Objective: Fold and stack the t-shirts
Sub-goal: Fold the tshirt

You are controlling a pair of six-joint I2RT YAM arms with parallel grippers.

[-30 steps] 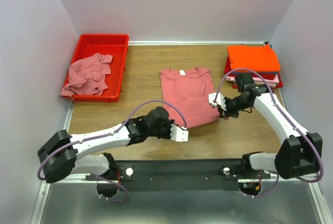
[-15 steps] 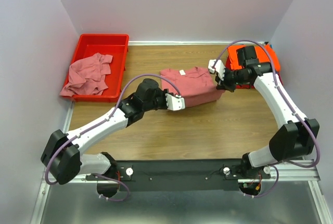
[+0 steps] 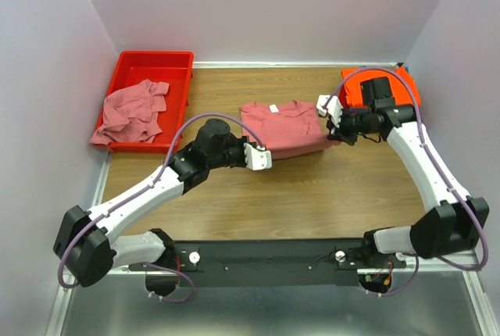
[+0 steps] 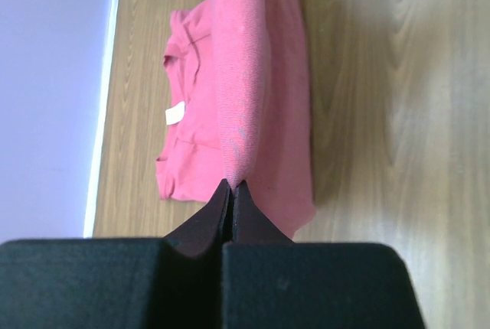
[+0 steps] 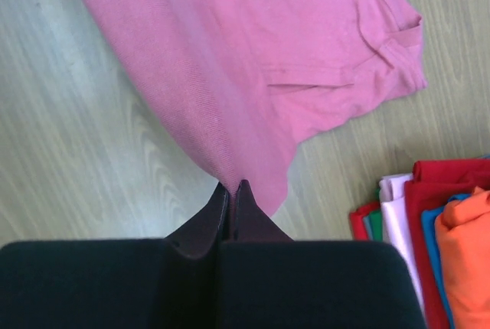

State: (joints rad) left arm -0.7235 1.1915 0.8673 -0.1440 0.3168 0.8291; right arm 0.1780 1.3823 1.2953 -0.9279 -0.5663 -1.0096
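- Where the table (image 3: 312, 195) reached its left rear corner, a red bin (image 3: 154, 56) stood. It held one crumpled t-shirt (image 3: 133, 109), dusty rose, draped over the near-left rim.
- Left arm: stretched forward and to the right, raised well above the wood. The left gripper (image 3: 264, 159) was fully closed, tips pinching the left end of the raised fold.
- Rose-pink t-shirt (image 3: 283, 125): lay mid-table toward the rear, collar on the far side, white neck tag (image 3: 273, 109) showing. Its near part was lifted off the wood and drawn taut as a ridge between the two grippers, above the flat lower layer.
- Right arm: elbow high, wrist turned leftward. The right gripper (image 3: 328, 121) was fully closed, tips nipping the right end of the same fold.
- Stack of folded t-shirts (image 3: 355, 90): right rear corner, bright orange on top, partly hidden behind the right arm. The right wrist view showed red, pale pink and blue layers beneath.
- Change: one second earlier the shirt's near part had already been lifted off the wood, with both grippers at its near hem. Both had since carried that hem rearward toward the collar, roughly halving the visible length.
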